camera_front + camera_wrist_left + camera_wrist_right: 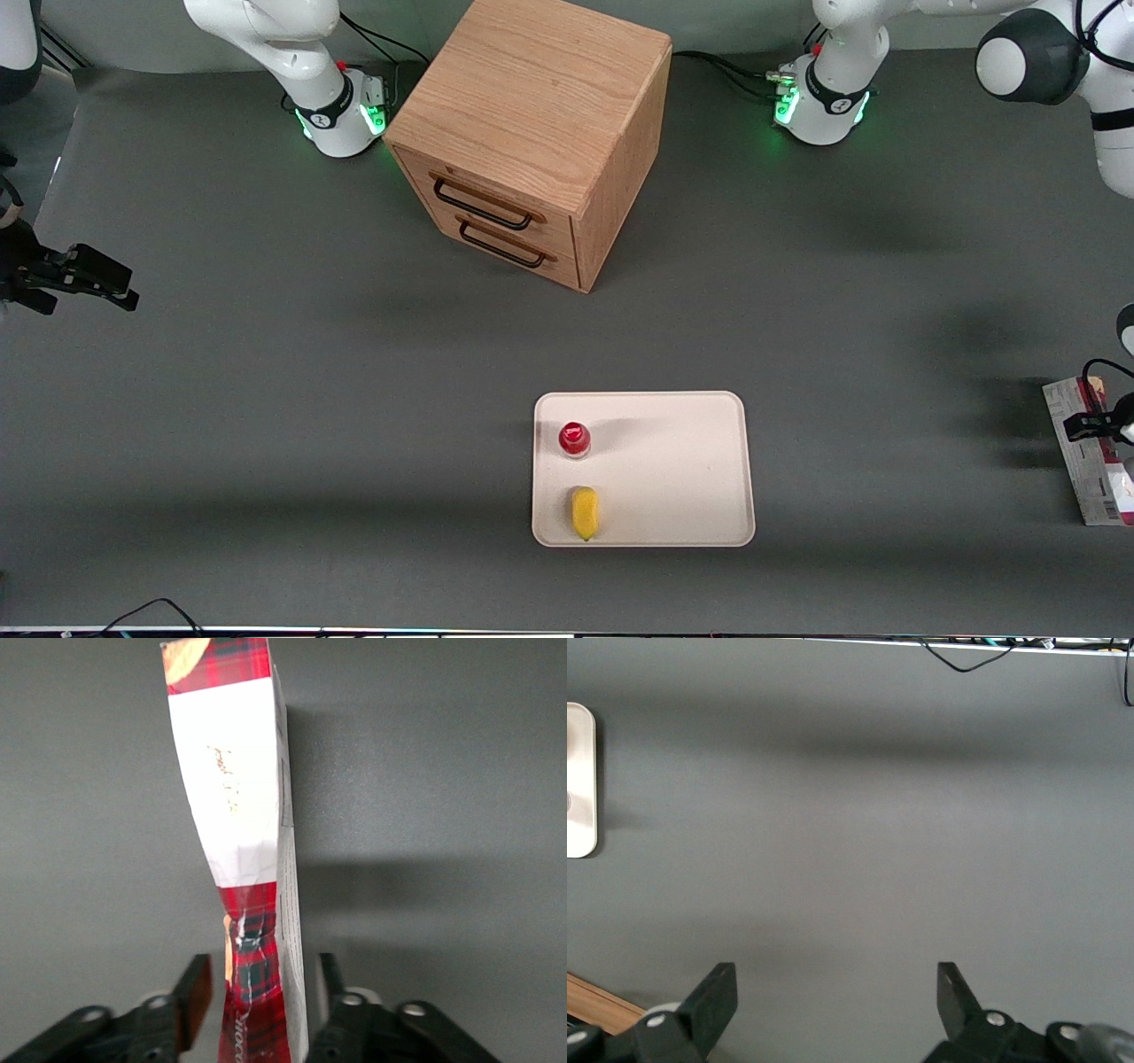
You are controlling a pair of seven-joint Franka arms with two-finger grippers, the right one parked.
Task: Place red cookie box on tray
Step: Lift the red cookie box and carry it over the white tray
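Red cookie box (1088, 452): found at the working arm's end of the table, well apart from the tray (682, 470), its long body straddled by the gripper (264, 1001); the two fingers (197, 992) are seen on either side of the creased red-plaid end, not yet pressed to the cardboard, so the jaws are taken as still closing on the box. Tray: occupied by a small red-capped bottle (574, 439) and a yellow item (585, 512), with the wooden drawer cabinet (532, 133) set farther from the front camera
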